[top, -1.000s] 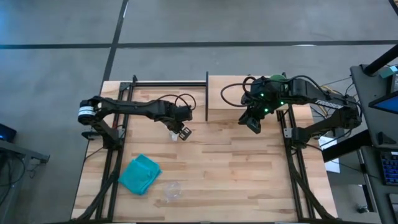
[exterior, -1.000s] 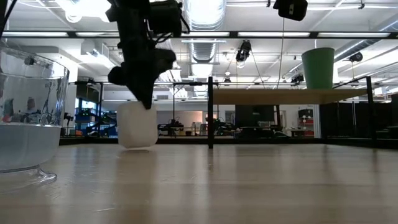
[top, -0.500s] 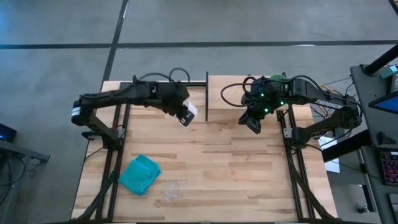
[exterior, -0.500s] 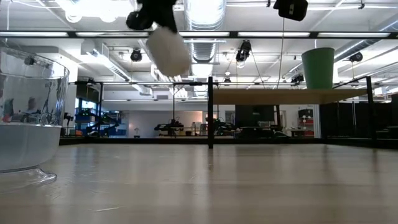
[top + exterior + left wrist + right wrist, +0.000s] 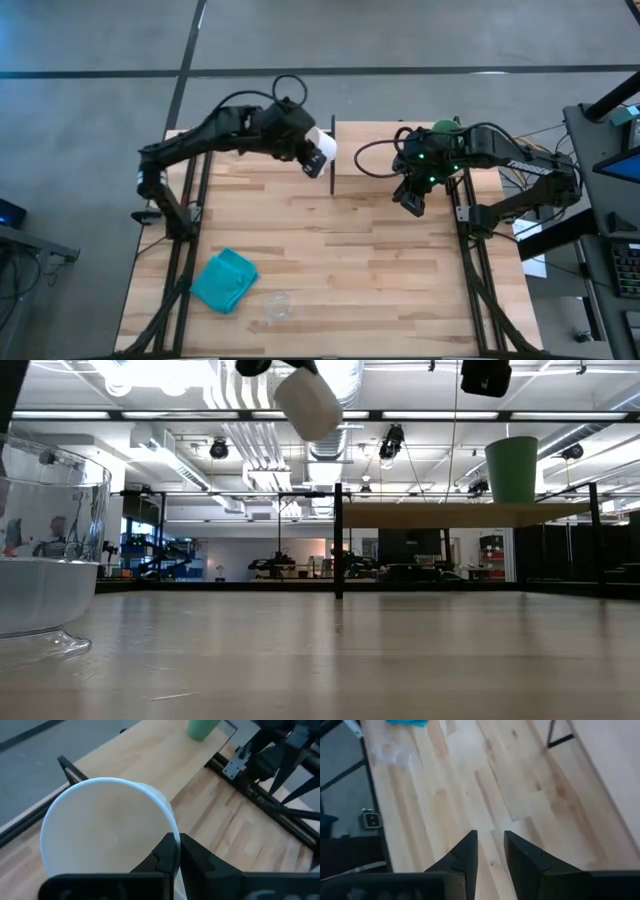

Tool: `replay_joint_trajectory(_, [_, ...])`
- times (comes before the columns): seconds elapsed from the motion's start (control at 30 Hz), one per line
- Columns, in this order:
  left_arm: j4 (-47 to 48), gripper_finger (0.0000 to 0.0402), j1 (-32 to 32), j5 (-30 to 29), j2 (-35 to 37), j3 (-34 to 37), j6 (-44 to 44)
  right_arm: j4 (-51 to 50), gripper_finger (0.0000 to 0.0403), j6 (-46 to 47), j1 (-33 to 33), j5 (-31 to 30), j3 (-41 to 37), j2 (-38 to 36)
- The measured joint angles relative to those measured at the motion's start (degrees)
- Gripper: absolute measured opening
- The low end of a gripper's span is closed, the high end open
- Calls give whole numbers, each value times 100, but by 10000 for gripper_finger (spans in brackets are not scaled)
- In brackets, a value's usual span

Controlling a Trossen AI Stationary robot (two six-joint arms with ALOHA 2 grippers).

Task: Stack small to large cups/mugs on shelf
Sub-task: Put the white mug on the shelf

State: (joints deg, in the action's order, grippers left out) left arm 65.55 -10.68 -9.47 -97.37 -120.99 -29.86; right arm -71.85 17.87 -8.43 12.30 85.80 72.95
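Observation:
The white mug hangs high above the table in my left gripper, just left of the shelf's left edge. The shelf stands at the table's far side. On its far right part stands the green cup. The clear cup rests on its base near the table's near edge. My right gripper hovers open over the shelf's near edge. My left gripper holds the white mug by its rim. The wall is pinched with one finger inside the mug and one outside. The mug is lifted clear and tilted, its base pointing toward the shelf.
A teal folded cloth lies near the table's near left corner, next to the clear cup. A thin black post carries the shelf's left edge. Bare wooden tabletop spreads between the shelf and the near edge.
My left gripper has lifted the white mug off the table. It has carried the mug up, toward the far edge and rightward to the shelf's left edge. The mug has tipped from upright to tilted.

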Motion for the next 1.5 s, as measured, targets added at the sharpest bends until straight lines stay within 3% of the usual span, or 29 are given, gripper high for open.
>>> replay_joint_trajectory(0.33, [-194, 0, -228, 412, -1388, -1413, 556, -593, 91, 11, 0, -709, 0, -372])
replay_joint_trajectory(0.53, [-1161, 0, -414, 1243, -1765, -1284, 640, -579, 91, 32, -4, -1171, 0, -723])
replay_joint_trajectory(0.77, [-1312, 0, -566, 1285, -2180, -1299, 679, -573, 91, 164, -2, -1450, 0, -973])
replay_joint_trajectory(1.07, [-2230, 0, -594, 1582, -2534, -1302, 793, -553, 91, 162, -11, -1751, -78, -951])
replay_joint_trajectory(1.5, [-2203, 0, -596, 1602, -2533, -951, 793, -538, 91, 162, -11, -1881, -287, -903])
